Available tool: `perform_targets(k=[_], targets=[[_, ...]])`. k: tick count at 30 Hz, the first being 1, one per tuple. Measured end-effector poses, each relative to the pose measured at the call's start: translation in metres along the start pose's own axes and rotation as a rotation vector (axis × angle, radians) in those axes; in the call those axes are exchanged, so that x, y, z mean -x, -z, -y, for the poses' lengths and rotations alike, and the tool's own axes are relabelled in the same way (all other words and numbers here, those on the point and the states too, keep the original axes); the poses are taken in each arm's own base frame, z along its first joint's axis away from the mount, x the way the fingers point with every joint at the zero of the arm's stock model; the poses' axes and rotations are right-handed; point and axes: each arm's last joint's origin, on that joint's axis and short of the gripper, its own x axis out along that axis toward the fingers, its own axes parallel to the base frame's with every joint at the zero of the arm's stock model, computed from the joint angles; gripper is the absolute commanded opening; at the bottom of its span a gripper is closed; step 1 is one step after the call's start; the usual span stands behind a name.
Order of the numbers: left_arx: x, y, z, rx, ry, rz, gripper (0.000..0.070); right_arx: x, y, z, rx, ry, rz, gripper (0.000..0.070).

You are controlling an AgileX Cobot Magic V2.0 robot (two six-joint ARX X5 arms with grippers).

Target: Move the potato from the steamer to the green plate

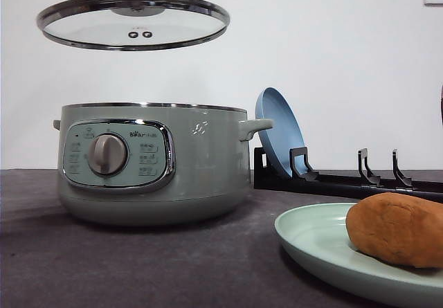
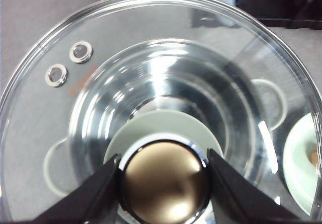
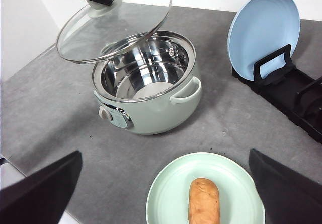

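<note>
We see a grey, matte bench [image 3: 65, 98] backed by a plain white wall [image 1: 332, 59]. On it stands the sage-green steamer [image 1: 154, 162], lid off, its steel bowl bare and shining in the right wrist view. The glass lid [image 1: 133, 21] hangs in the air above the pot, well apart from its rim. The left gripper [image 2: 163, 181] has its jaws closed on the lid's knob [image 2: 165, 181], one dark finger pressed against each side of the chrome cap; in the front view the arm above the knob is cut off by the frame.

The potato [image 3: 204, 201] lies on the green plate [image 3: 171, 194], near the front edge of the bench and well apart from the steamer. In the front view both plate and potato are cropped at the right.

The right gripper [image 3: 163, 194] hovers over the plate with its jaws spread wide, holding nothing; the fingers' bases run out of frame. Open bench lies between plate and pot.

Toward the back right corner a blue plate [image 3: 264, 32] leans upright in a black rack [image 3: 292, 93], whose far end is cut off.
</note>
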Motion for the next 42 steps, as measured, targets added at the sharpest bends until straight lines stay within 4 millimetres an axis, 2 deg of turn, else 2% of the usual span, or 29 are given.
perform_targets(k=[10,18,27,42], targets=[[-0.004,-0.001,0.006,-0.015,0.01,-0.005,0.0,0.0,0.0,0.0,0.0,0.0,0.0,0.0694],[-0.049,-0.007,0.011,-0.025,0.02,-0.101,0.0,0.0,0.0,0.0,0.0,0.0,0.0,0.0694],[-0.058,-0.008,0.012,-0.029,0.019,-0.122,0.0,0.0,0.0,0.0,0.0,0.001,0.0,0.0694],[-0.099,-0.007,0.011,-0.031,-0.008,-0.226,0.0,0.0,0.0,0.001,0.0,0.023,0.005,0.0694]])
